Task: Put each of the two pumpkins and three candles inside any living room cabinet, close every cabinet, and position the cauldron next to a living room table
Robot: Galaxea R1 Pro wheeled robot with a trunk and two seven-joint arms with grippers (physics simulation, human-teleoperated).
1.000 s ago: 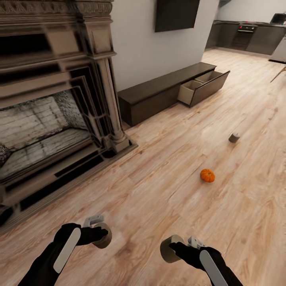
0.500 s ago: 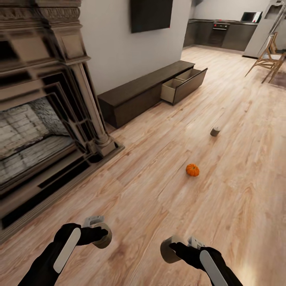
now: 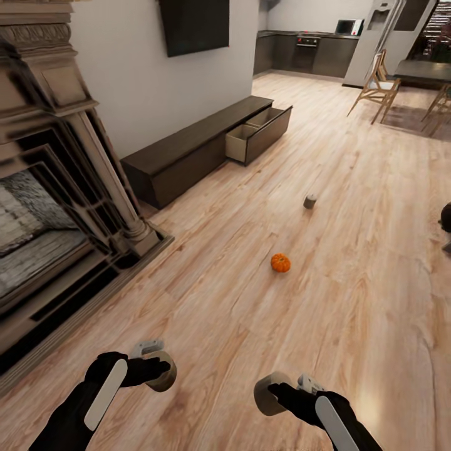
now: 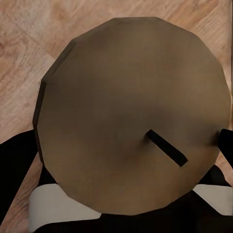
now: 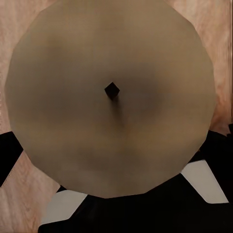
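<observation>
Two candles, left candle (image 3: pixel 161 371) and right candle (image 3: pixel 268 393), sit clamped in the jaws; I'd roll straight to the cabinet's (image 3: pixel 188 153) open drawer (image 3: pixel 258 129), skirting the pumpkin (image 3: pixel 280 262).

Both arms are matte black with rounded, bulging segments; along each forearm runs a long white panel with rounded ends, the left arm (image 3: pixel 94 394) and the right arm (image 3: pixel 335 419) matching. Near each wrist sits a small pale grey block; the fingers (image 4: pixel 14 165) are black, with white plates beside them.
</observation>
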